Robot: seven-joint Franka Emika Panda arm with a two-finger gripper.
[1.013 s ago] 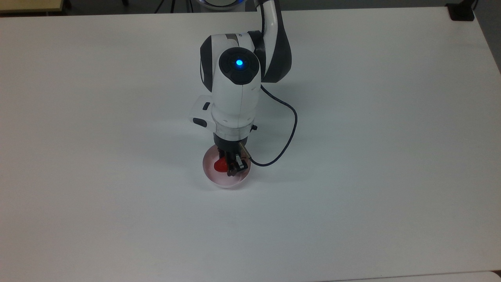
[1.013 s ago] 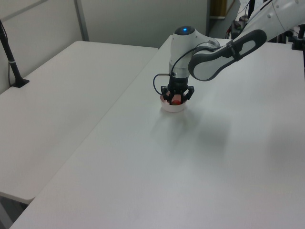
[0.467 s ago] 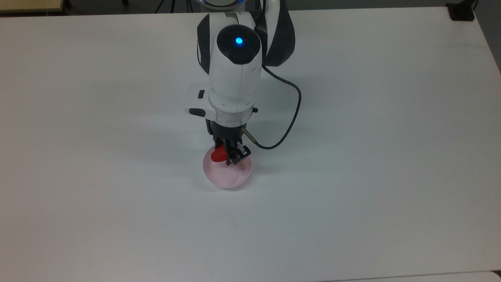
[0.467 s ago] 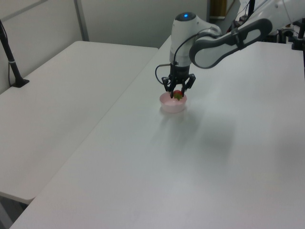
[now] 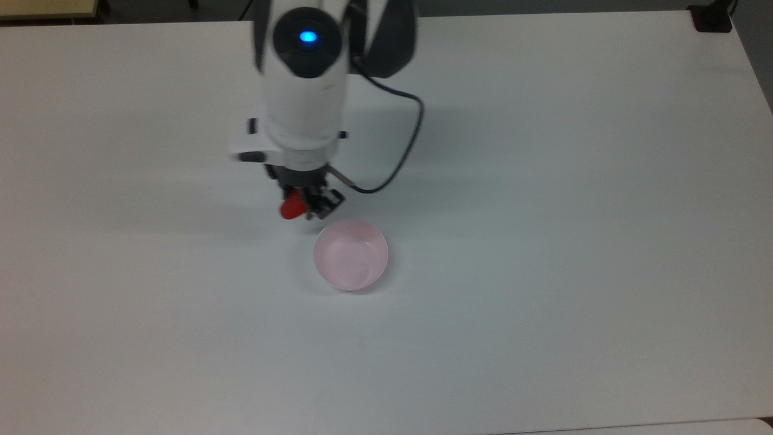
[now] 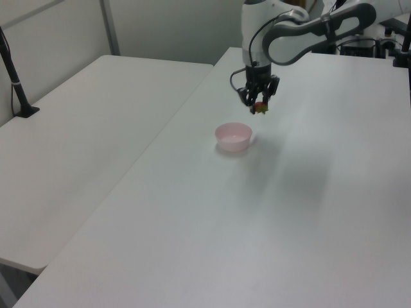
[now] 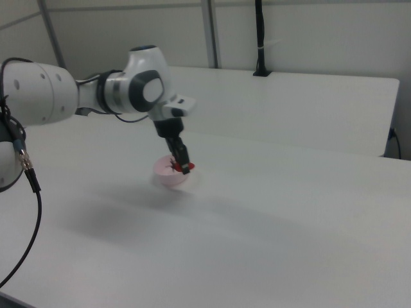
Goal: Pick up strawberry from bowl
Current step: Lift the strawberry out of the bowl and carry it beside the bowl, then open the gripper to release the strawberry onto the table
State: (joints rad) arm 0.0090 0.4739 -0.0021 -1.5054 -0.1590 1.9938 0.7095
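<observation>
The red strawberry (image 5: 292,209) hangs in the air, with my gripper (image 5: 305,207) shut on it. It sits up and to the left of the pale pink bowl (image 5: 351,254) in the top view. The bowl stands on the white table with nothing in it. In the left view the gripper (image 6: 259,106) holds the strawberry (image 6: 259,106) above and to the right of the bowl (image 6: 234,136). In the right view the strawberry (image 7: 180,166) and gripper (image 7: 185,168) appear in front of the bowl (image 7: 172,177).
The white table (image 5: 543,241) spreads wide around the bowl. A black cable (image 5: 403,145) loops from the wrist. A second white table (image 6: 83,128) stands at the left view's left, with a black post (image 6: 14,80) on it.
My gripper has risen out of the bowl with the strawberry and moved up and to the left in the top view. The bowl stayed in place.
</observation>
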